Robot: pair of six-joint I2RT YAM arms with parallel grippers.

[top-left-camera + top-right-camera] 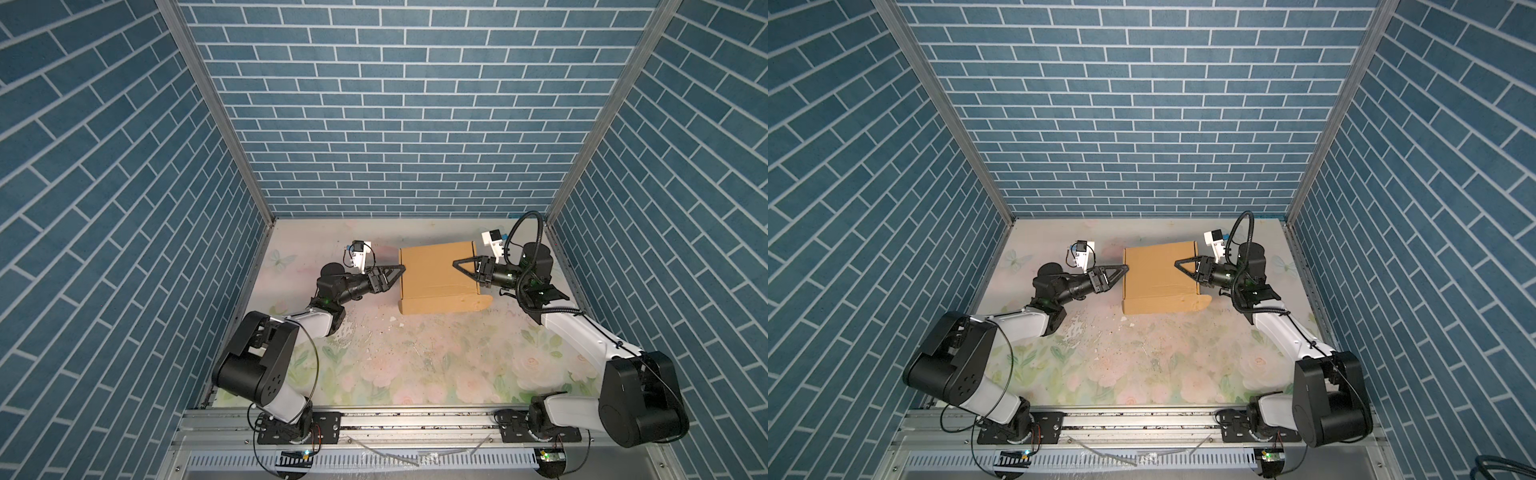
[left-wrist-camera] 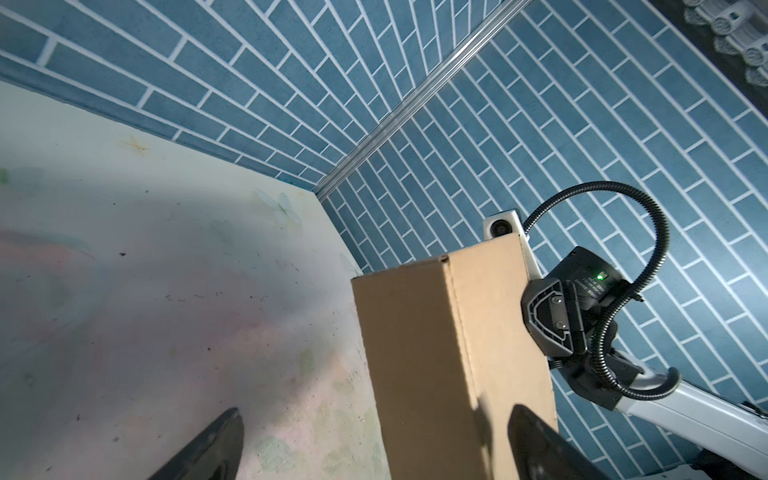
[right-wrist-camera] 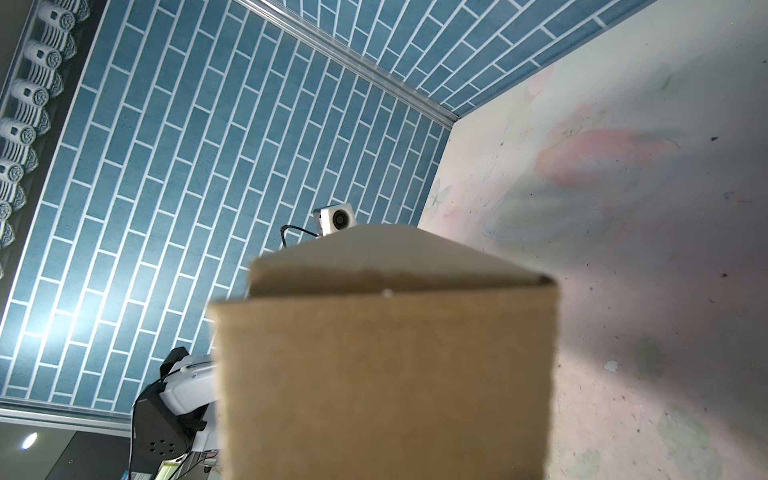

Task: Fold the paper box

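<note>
The paper box (image 1: 432, 274) (image 1: 1154, 274) is a brown cardboard box held closed in the air over the table by my right gripper, with a rounded tab (image 1: 478, 302) sticking out at its near right corner. My left gripper (image 1: 402, 268) (image 1: 1126, 267) is open at the box's left side. In the left wrist view its jaws (image 2: 375, 409) straddle the box's (image 2: 415, 353) upper left edge without pinching it. My right gripper (image 1: 455, 264) (image 1: 1176, 264) reaches in from the right, its upper finger lying on the lid. Cardboard (image 3: 386, 374) fills the lower middle of the right wrist view and hides both fingers.
Blue brick-patterned walls (image 1: 395, 124) close in the back and both sides, near the box and the right arm. The floral table (image 1: 415, 365) carries small crumbs (image 1: 370, 343) in front of the box. A metal rail (image 1: 415, 419) runs along the front edge.
</note>
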